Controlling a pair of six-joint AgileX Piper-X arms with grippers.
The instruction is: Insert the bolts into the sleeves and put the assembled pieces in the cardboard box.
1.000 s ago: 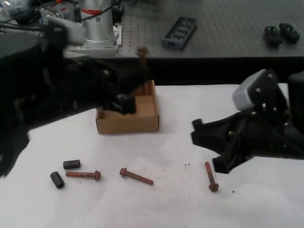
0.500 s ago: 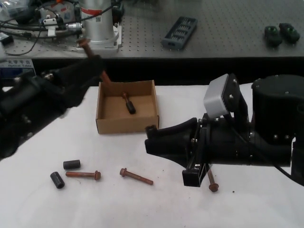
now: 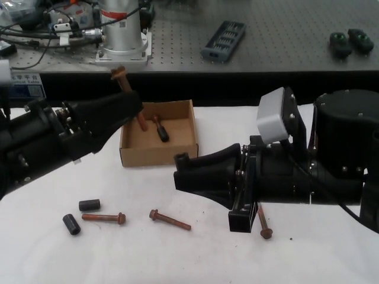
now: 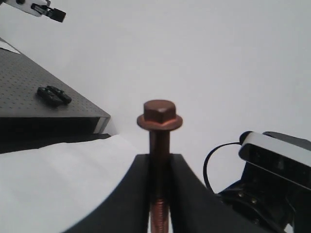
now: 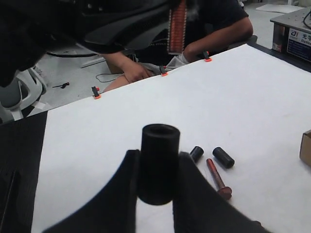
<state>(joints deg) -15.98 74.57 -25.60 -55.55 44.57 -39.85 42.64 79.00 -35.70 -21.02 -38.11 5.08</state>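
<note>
Copper bolt [image 4: 159, 116] lies lengthwise in the left hand [image 4: 159, 162], head pointing outward.

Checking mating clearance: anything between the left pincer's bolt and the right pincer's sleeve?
Nothing visible. Left pincer holds the bolt, right pincer holds the sleeve, with open air between them; the cardboard box sits beside that gap.

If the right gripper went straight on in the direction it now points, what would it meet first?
Probably the left gripper and its bolt, seen ahead of the right gripper and its sleeve. The cardboard box lies off to one side. Depth is unclear; it may pass beneath them.
</note>
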